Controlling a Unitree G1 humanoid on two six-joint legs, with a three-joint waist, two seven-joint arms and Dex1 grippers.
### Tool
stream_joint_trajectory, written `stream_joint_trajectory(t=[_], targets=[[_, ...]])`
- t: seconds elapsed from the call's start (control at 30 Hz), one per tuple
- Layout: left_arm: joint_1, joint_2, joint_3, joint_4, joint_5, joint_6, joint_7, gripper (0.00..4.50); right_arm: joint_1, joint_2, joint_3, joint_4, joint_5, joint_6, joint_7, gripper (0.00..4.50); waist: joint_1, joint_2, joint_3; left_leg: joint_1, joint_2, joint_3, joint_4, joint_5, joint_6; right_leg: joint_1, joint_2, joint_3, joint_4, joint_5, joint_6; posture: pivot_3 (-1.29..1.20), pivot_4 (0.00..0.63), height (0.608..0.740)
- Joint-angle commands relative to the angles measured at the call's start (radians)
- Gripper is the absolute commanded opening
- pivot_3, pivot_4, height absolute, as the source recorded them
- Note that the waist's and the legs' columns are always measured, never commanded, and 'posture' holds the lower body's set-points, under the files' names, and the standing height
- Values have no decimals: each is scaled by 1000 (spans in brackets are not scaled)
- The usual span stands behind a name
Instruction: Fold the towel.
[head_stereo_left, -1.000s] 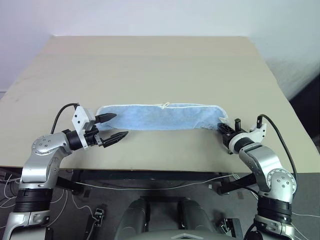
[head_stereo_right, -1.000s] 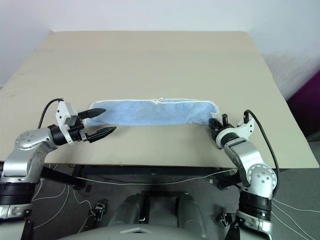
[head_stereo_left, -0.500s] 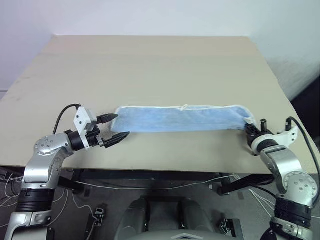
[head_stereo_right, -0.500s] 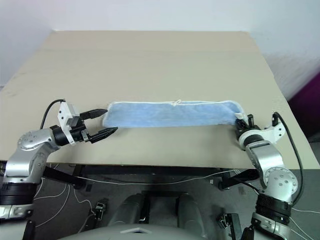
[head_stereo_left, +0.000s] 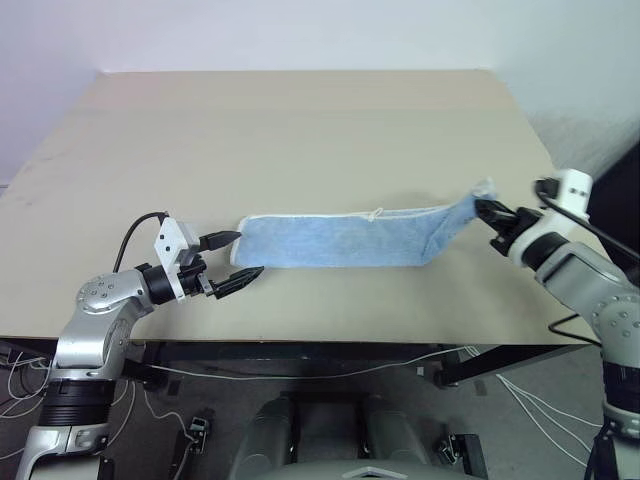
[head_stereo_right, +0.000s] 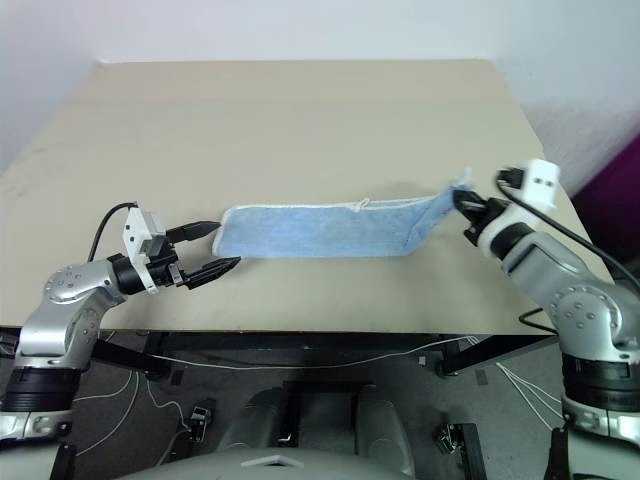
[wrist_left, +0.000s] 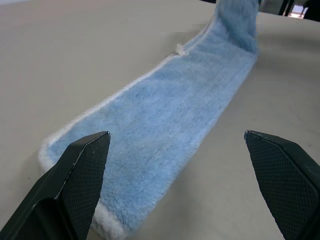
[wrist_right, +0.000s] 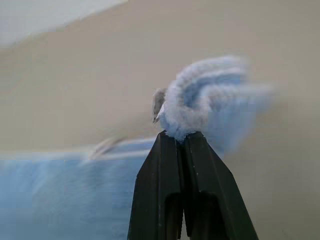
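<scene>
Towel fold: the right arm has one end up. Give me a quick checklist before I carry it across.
1. Right gripper shut on the light blue terry towel: ok.
2. Held end lifted off the beige table: ok.
3. Rest of the towel flat, white edging along its far side: ok.
4. Left gripper open at the free end: ok.
5. Free end pinned: not ok, left fingers aren't touching it.
6. Both layers gripped: cannot tell.

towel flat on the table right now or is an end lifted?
One end is lifted. The towel lies as a long folded strip on the table, but its right end rises off the surface, pinched in the shut right gripper.
</scene>
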Motion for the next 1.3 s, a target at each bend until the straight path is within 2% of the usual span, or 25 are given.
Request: stream_joint_trajectory(t=[0.03,0.2,0.4,0.6,1.0,1.27,1.3], targets=[[2,-7,-3,-46,-2,-19,8,4500,-73,-13,135,-84,-113,30,131,58,1,0,0,0,0,0,0,0,0,0,0,0,0,0,0,0,150,740],[1,-18,-12,-51,0,-20,15,4500,-193,77,307,-58,-249,59,218,58,3,0,0,-1,0,0,0,0,0,0,-1,0,-1,0,0,0,150,740],[13,-18,-6,-71,-4,-21,28,4500,-218,151,391,-4,-379,64,302,58,6,-1,0,-1,-1,-1,0,0,0,-1,-1,-1,-2,0,0,0,150,740],[40,-11,5,-90,-10,-22,39,4500,-189,160,417,-21,-465,75,369,58,4,-1,0,-1,-1,-2,-1,0,0,-1,-2,-1,-2,0,0,0,150,740],[14,-17,-16,-75,-5,-22,40,4500,-140,183,416,-18,-604,62,410,58,4,-1,0,-1,-1,-2,-1,0,0,-1,-2,-1,-2,0,0,0,150,740],[4,-21,-21,-65,-3,-23,38,4500,-153,235,388,-2,-635,66,433,58,3,-1,0,-1,-1,-2,-1,0,0,-1,-2,-1,-2,0,0,0,150,740],[3,-22,-23,-65,-3,-22,39,4500,-159,246,387,-2,-630,69,440,246,3,-1,0,-1,-1,-2,-1,0,0,-1,-2,-1,-2,0,0,0,150,740]])
